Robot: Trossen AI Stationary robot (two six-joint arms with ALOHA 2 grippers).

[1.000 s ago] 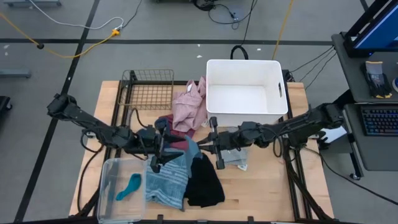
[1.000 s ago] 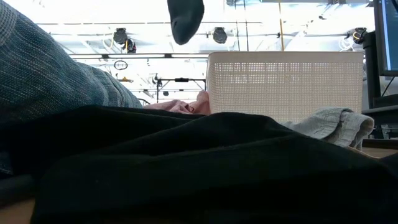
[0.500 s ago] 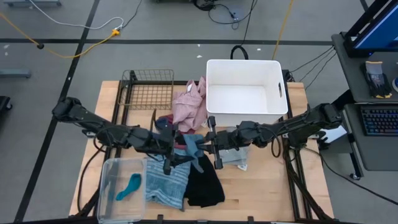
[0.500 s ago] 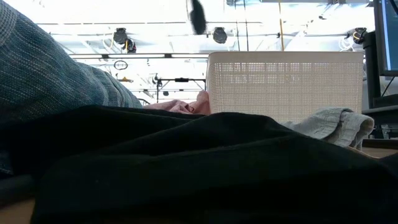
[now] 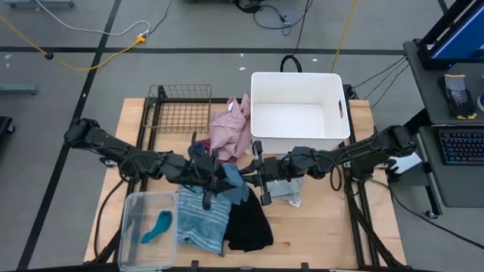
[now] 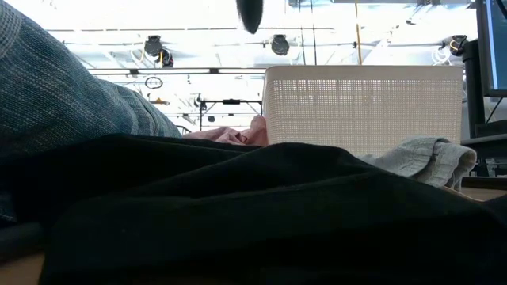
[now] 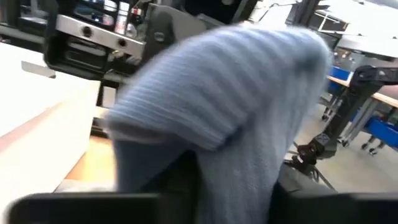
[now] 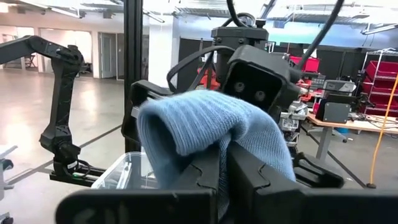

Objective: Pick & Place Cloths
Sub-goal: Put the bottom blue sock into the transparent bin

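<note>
From above, the two dark arms meet at mid-table over a soft light-blue ribbed cloth [image 5: 233, 181], which hangs between them above the pile. The right wrist view adds what the overhead cannot: the right gripper [image 8: 225, 163] has its fingers pressed together on the cloth, a fold of which drapes over them, with the left arm's wrist housing just behind. The left wrist view shows the same blue ribbed cloth [image 7: 217, 106] bulging in front of the left gripper [image 7: 233, 186], whose dark fingers stand narrow with the fabric between them. The low view sees none of this grip, only the cloth's dark-looking hanging end at its upper edge.

Below the grippers lie a blue-striped cloth [image 5: 203, 221] and a black cloth [image 5: 249, 225], side by side and touching; the black cloth [image 6: 261, 214] fills the low view's foreground and hides the tabletop. A grey cloth [image 5: 286, 192] lies under the right arm. A pink garment [image 5: 231, 130] rests against the white plastic bin [image 5: 299, 81], between it and a wire basket [image 5: 181, 109]. A teal cloth [image 5: 158, 226] sits in a clear plastic tub [image 5: 133, 204] at the wooden table's [image 5: 333, 234] near left corner.

Both arms reach in nearly level from opposite sides.
</note>
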